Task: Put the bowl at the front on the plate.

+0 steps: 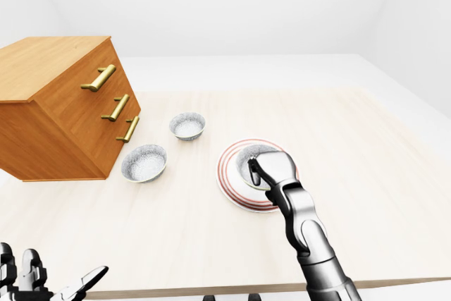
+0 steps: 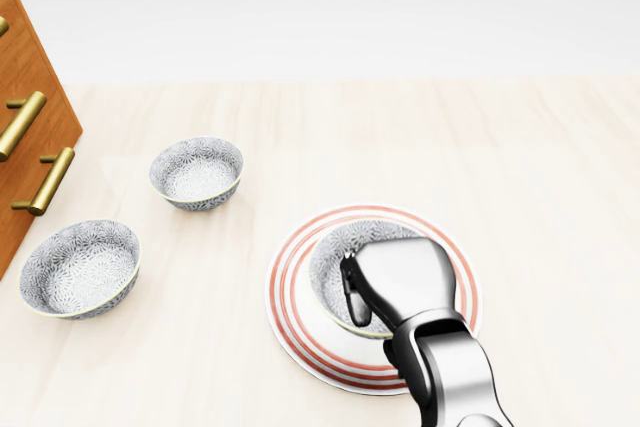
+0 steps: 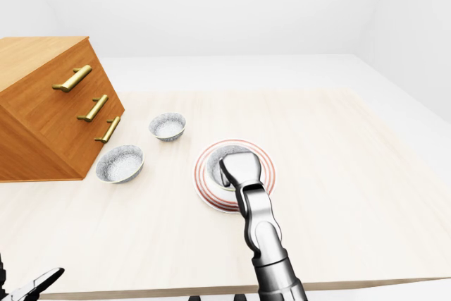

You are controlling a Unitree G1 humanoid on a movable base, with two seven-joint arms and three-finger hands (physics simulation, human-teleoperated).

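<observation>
My right hand [image 2: 395, 287] has its fingers clamped on the rim of the grey-patterned ceramic bowl [image 2: 335, 267], which already sits inside the red-ringed white plate [image 2: 300, 342] at lower centre of the head view, leaving only release and withdrawal.

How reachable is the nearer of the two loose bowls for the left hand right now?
Probably reachable: the left hand sits open at the left-eye view's bottom left, with only bare table between it and that bowl.
</observation>
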